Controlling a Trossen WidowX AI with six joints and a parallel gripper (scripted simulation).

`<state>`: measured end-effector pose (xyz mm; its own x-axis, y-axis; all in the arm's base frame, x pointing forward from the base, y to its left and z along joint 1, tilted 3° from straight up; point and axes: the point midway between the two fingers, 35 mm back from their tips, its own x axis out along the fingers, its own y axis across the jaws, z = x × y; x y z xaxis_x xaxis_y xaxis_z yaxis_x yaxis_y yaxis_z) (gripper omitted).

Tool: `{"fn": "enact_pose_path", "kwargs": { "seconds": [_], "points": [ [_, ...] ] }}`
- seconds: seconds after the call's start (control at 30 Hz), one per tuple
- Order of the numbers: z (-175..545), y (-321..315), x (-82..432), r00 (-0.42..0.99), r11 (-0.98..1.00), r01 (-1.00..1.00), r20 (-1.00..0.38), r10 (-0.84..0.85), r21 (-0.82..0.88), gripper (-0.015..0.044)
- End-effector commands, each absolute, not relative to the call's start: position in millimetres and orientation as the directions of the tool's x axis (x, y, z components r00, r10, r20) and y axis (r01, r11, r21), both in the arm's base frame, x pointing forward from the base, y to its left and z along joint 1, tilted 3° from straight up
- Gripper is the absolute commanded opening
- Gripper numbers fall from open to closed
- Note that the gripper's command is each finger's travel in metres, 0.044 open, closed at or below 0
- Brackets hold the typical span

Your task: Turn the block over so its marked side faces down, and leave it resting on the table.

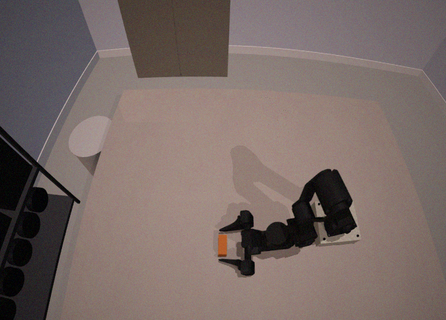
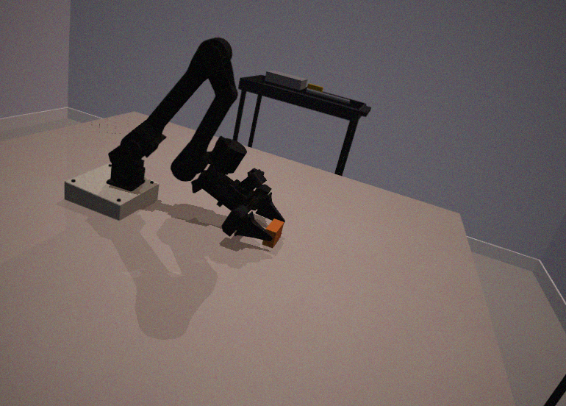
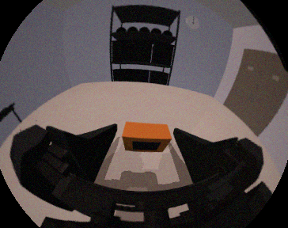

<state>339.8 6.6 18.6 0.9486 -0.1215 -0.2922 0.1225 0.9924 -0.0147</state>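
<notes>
An orange block stands on its narrow side on the table. Its dark marked rectangle faces back toward the wrist camera and the arm's base; a plain orange side is on top. My gripper is open and low over the table, tilted forward. One finger is on each side of the block, with a gap at both ends in the top view. The block's underside and far side are hidden in the wrist view.
The arm's pale base plate is behind the gripper. Off the table are a dark shelf rack, a white round bin and a black side stand.
</notes>
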Motion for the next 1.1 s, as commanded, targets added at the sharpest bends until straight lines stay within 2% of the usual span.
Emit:
{"fn": "enact_pose_path", "kwargs": {
  "seconds": [0.0, 0.57, 0.8, 0.97, 1.07],
  "points": [
    [19, 6, 339, 0.948, 0.992, 0.125, -0.291, -0.125, -0.02, 0.044],
    [18, 6, 340, 0.947, 0.992, 0.124, -0.296, -0.125, -0.021, 0.044],
    [22, 11, 361, 0.87, 0.993, 0.116, -0.481, -0.111, -0.021, 0.044],
    [44, 12, 357, 0.782, 0.993, 0.116, -0.615, -0.103, -0.019, 0.044],
    [66, 13, 355, 0.767, 0.993, 0.119, -0.634, -0.096, -0.007, 0.044]
  ]
}}
